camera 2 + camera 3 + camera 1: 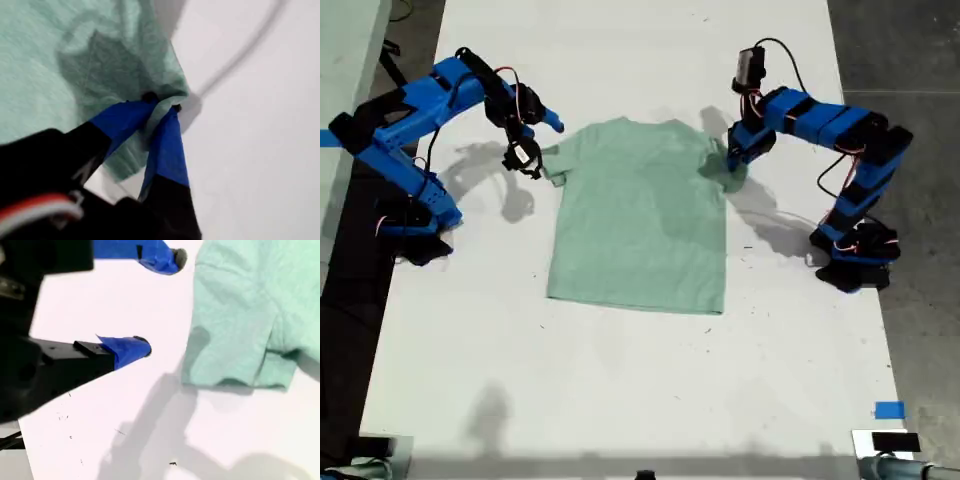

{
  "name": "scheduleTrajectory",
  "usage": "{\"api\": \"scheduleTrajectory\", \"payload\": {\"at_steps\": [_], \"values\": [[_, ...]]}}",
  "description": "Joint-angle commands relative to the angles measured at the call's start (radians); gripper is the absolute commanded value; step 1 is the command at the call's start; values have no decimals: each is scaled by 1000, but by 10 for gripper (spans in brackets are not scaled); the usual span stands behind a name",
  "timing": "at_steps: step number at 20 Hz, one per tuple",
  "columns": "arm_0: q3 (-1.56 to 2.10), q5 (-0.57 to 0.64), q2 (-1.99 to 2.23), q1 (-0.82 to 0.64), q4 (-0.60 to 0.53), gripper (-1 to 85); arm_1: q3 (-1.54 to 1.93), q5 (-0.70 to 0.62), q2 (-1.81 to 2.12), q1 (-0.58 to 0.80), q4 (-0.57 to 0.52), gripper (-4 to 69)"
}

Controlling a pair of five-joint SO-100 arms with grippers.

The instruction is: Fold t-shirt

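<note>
the t-shirt (640, 225) lies spread flat on the white table (620, 390), near its middle in the exterior view, collar toward the far edge and hem toward the near edge. my first tool (162, 104) is clenched on a bunched fold of cloth at the sleeve on the exterior view's right, its blue fingers (167, 145) pinching the fabric (the cloth puckers around the tips). my second tool (160, 302) hangs released beside the other sleeve (240, 365) at the exterior view's left, jaws spread wide apart, clear of the fabric.
</note>
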Motion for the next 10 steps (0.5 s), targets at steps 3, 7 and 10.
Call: {"api": "scheduleTrajectory", "payload": {"at_steps": [3, 7, 10], "values": [[-2, 6, 14, -2, 3, 276, -278, 44, 52, -60, 293, -8], [-2, 6, 14, 6, 3, 276, -746, 133, -12, -167, 551, -8], [-2, 6, 14, 8, -2, 276, -910, 202, -94, -222, 580, -8]]}}
